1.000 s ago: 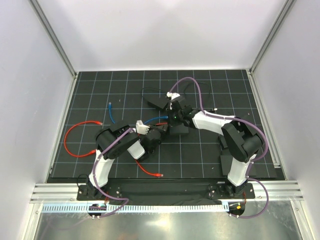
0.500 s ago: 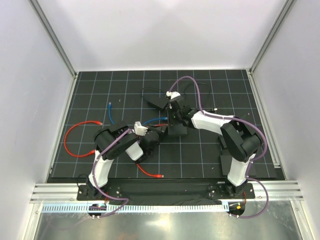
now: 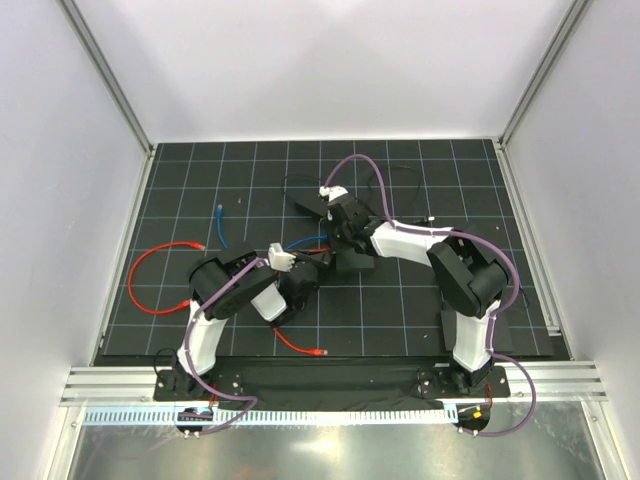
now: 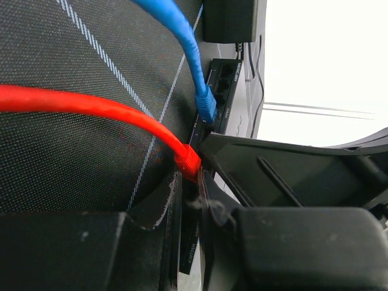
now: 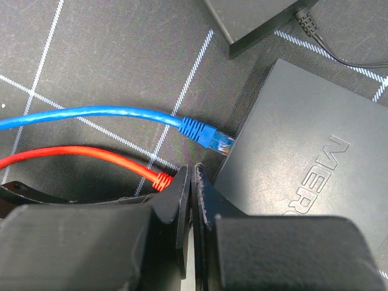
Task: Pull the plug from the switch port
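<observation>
The left gripper is pinching the red plug at the port edge of the flat matte-black plastic switch while the right gripper, fingers pressed together and empty, is hovering beside the red plastic plug in its port edge, probably best gripped on the stiff body, not the limp red cable.

The top camera looks steeply down over the whole bench. Both wrist cameras sit close, sharing the switch, blue cable and red cable.
</observation>
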Robot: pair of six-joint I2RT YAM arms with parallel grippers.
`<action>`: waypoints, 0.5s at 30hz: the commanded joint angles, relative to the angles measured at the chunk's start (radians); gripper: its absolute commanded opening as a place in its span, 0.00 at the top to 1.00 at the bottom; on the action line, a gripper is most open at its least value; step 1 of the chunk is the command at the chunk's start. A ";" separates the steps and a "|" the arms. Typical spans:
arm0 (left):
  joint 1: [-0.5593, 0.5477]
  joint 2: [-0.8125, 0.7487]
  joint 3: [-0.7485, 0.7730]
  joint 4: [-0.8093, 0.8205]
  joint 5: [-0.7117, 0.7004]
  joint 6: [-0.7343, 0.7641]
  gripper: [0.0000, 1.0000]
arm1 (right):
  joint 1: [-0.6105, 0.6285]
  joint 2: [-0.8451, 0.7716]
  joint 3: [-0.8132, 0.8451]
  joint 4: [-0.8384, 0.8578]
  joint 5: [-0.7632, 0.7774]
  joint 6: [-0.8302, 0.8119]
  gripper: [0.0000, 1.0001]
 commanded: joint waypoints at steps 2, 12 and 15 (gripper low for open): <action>0.011 -0.017 -0.036 -0.066 -0.066 0.011 1.00 | -0.005 -0.020 -0.011 -0.050 0.109 0.011 0.91; 0.025 -0.072 -0.085 -0.049 -0.089 0.014 1.00 | -0.005 -0.019 -0.022 -0.037 0.118 0.011 0.91; 0.025 -0.074 -0.086 -0.053 -0.090 0.024 1.00 | -0.005 -0.010 -0.019 -0.027 0.115 0.008 0.91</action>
